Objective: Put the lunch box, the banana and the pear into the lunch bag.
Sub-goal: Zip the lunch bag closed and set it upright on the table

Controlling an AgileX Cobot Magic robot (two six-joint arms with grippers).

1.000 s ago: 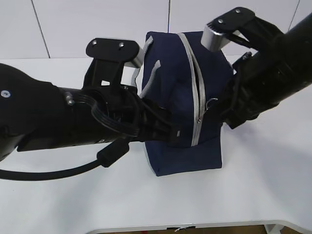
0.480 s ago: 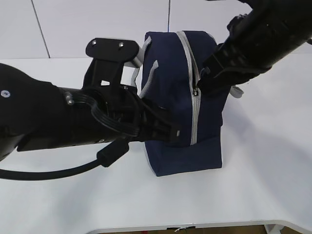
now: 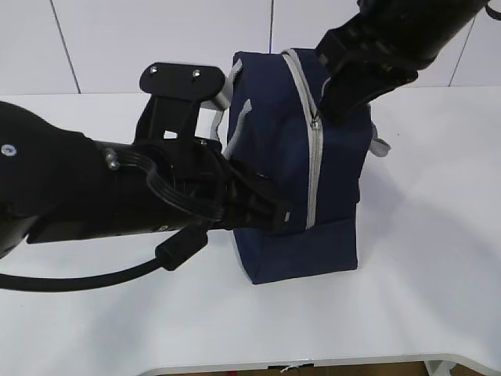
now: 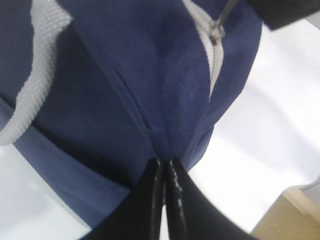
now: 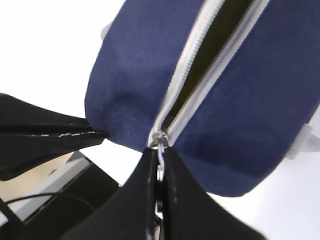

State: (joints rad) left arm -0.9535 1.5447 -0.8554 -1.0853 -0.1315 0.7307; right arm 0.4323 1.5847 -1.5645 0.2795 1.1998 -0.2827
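1. Three views, starting with the exterior: lunch bag (image 3: 301, 164) standing on the white table (image 3: 423, 298), its grey zipper (image 3: 315, 157) running lengthwise over the top and down the near end. Left gripper (image 3: 275, 218) low against the bag's near left corner; right gripper (image 3: 322, 110) above, at the zipper line. Right arm plainly nearer the slider. Lunch box, banana and pear nowhere visible, so presumably inside the bag or out of frame.

2. Left wrist view: left gripper (image 4: 165, 167) with fingers pressed together on a pinched fold of navy fabric directly ahead of the tips, bag (image 4: 140, 90) rising beyond. Zipper slider (image 4: 216, 34) far ahead and to the right, a grey webbing handle (image 4: 30, 80) off to the left.

3. Right wrist view: right gripper (image 5: 159, 170) clamped narrow on the ring pull (image 5: 160, 150), slider right at the fingertips. Zipper track (image 5: 200, 75) stretching straight away from the tips, parted beyond the slider with dark interior showing. Pull likely to run along that axis, the left arm's grip serving as the anchor.
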